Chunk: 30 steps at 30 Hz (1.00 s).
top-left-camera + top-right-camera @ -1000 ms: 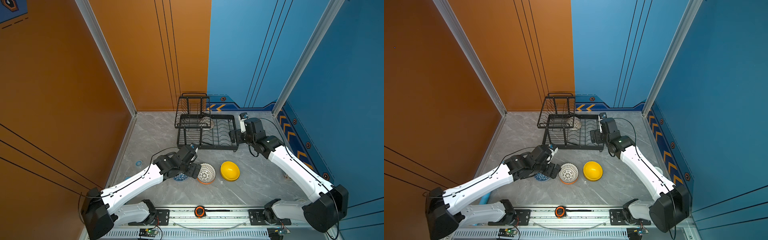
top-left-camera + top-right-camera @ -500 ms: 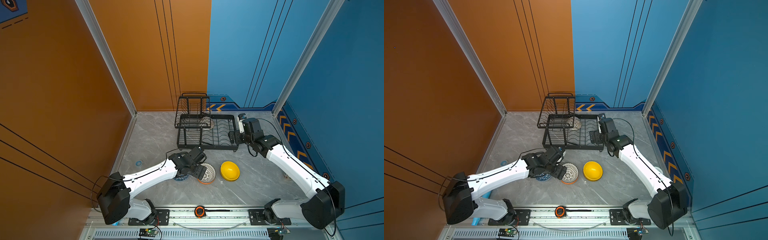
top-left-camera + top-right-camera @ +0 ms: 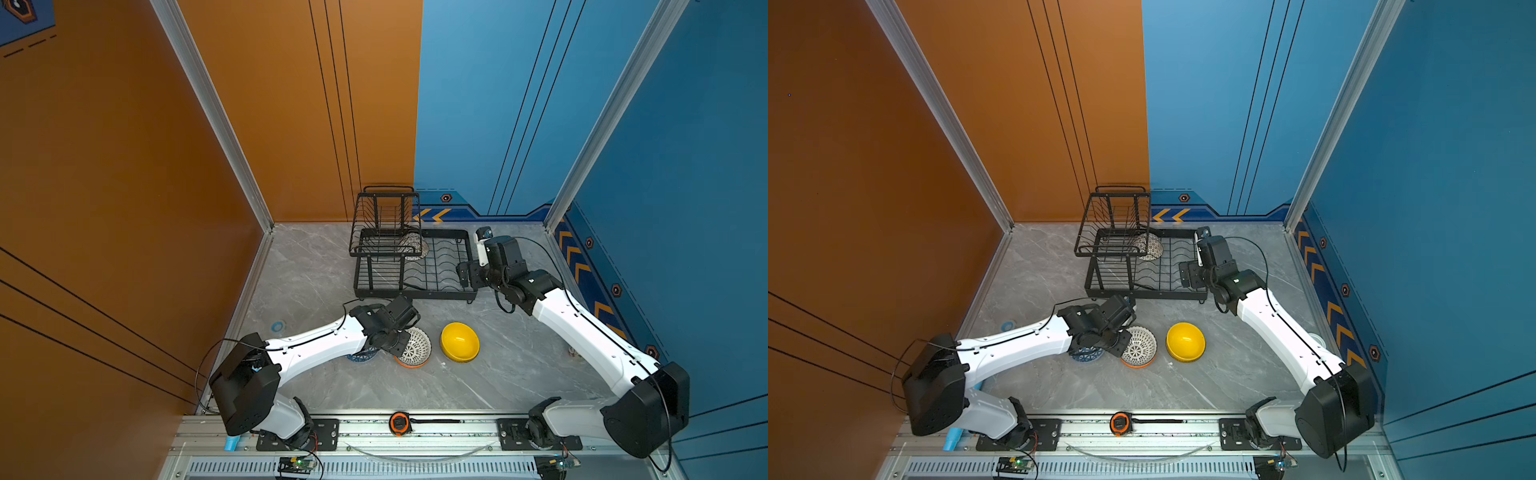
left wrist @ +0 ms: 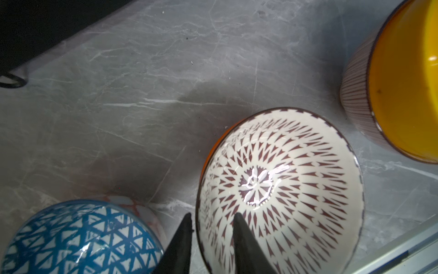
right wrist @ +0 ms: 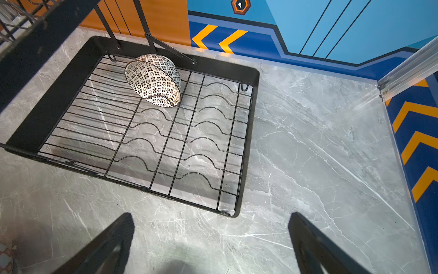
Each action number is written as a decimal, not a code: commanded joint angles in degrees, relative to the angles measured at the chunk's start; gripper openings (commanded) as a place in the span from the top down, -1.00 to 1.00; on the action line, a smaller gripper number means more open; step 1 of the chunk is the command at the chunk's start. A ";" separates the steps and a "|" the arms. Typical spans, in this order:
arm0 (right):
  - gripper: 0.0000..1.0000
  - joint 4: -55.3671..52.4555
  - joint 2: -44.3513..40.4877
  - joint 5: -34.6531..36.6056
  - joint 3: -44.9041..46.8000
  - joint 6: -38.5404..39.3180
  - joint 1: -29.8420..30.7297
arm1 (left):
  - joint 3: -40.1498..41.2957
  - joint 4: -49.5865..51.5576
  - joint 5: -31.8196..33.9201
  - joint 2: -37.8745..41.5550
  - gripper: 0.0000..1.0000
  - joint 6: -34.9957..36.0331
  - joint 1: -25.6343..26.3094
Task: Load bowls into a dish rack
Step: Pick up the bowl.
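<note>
The patterned bowl (image 4: 279, 189), orange on its outside and set on the tabletop (image 4: 142, 95), is straddled at its rim by the nearly closed left tool (image 4: 214, 239); whether it is pinched cannot be told.

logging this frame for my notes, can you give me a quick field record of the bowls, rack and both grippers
in rack: one floral bowl, tilted on its side in the dish rack lower tray
on table: arrow-pattern bowl with orange outside; yellow bowl with striped outside; blue triangle bowl beside them
left gripper: one finger inside, one outside the arrow-pattern bowl's rim; grip unclear
right gripper: open, empty, hovers by the rack's end
left to load: three
</note>
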<state>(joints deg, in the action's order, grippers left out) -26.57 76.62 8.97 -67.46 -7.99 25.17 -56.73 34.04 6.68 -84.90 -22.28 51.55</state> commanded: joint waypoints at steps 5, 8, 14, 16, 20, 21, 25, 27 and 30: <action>-1.00 -0.86 0.05 -0.30 -1.03 -0.31 0.23 | -1.73 0.72 1.88 -1.88 0.59 -0.30 0.66; -1.00 -0.85 -0.19 -0.34 -0.84 -0.27 0.23 | -1.89 0.72 2.09 -2.39 0.63 -0.29 0.65; -1.00 -0.68 -0.86 -0.30 -0.19 -0.01 0.19 | -1.89 0.76 2.63 -2.99 0.81 -0.13 0.56; -1.00 -0.61 -0.95 -0.22 -0.05 0.08 0.14 | -3.81 0.86 2.76 -2.98 0.88 -0.05 0.50; -1.00 -0.59 -1.16 -0.14 0.19 0.10 0.15 | -4.34 1.37 3.24 -2.72 1.00 0.05 0.42; -1.00 -0.59 -1.22 -0.10 0.38 0.14 0.14 | -4.52 1.57 3.34 -2.66 1.00 0.12 0.35; -1.00 -0.59 -1.67 -0.12 0.63 0.24 -0.02 | -5.04 2.43 4.27 -1.96 1.00 0.57 -0.02; -1.00 -0.59 -1.81 -0.29 0.58 0.27 0.01 | -5.31 2.82 4.84 -1.35 1.00 0.88 -0.25; -1.00 -0.59 -2.21 -0.72 0.83 0.25 -0.03 | -6.00 3.21 4.57 0.00 1.00 1.96 -0.45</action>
<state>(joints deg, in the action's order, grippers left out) -26.57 76.16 8.97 -67.44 -7.92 25.17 -60.12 36.14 9.85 -87.18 -21.80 51.42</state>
